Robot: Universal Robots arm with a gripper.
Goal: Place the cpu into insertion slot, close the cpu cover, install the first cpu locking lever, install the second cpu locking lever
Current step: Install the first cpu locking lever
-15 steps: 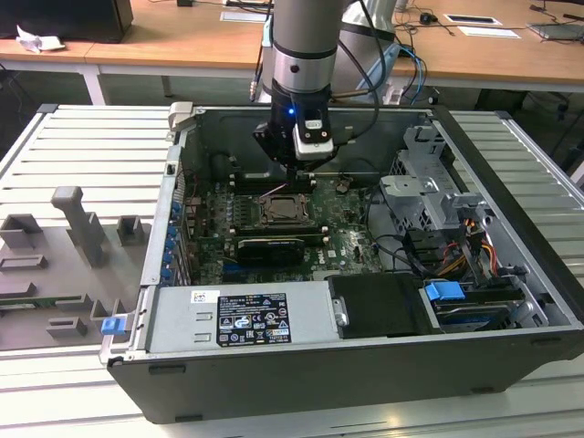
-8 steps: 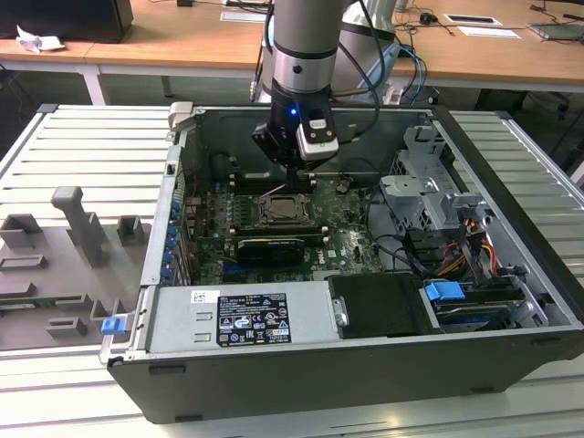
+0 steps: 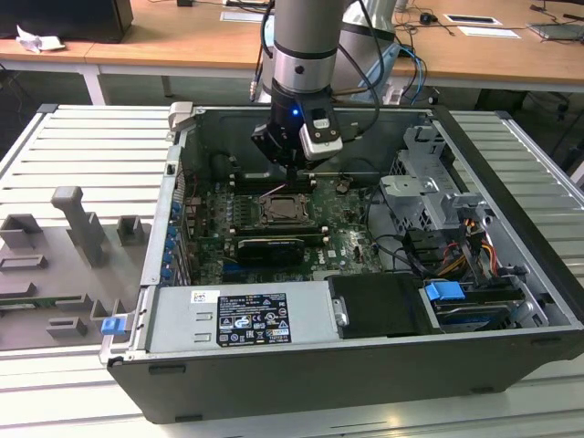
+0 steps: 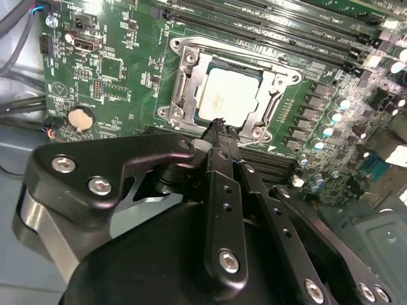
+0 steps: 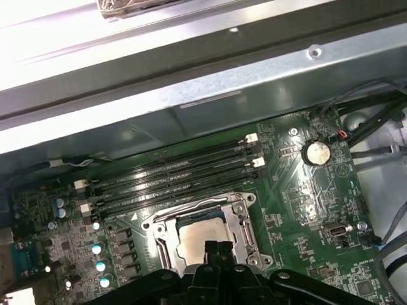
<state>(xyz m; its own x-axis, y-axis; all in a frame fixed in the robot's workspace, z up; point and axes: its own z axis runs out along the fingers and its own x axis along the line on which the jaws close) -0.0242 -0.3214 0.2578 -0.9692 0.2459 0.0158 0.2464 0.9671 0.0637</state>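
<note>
Second wrist view: my gripper (image 4: 219, 125), pinched shut and empty, hangs just above the cpu (image 4: 227, 96), which lies straight below under its cover (image 4: 188, 63).

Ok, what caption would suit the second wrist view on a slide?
Hand at the edge of the cpu cover, which lies flat around the seated cpu on the green motherboard.

I have the arm (image 3: 304, 41) coming straight down from above, wrist upright. My gripper (image 3: 291, 166) points downward. In both wrist views its slim black fingers (image 4: 219, 136) (image 5: 217, 251) sit pressed together tip to tip.
</note>
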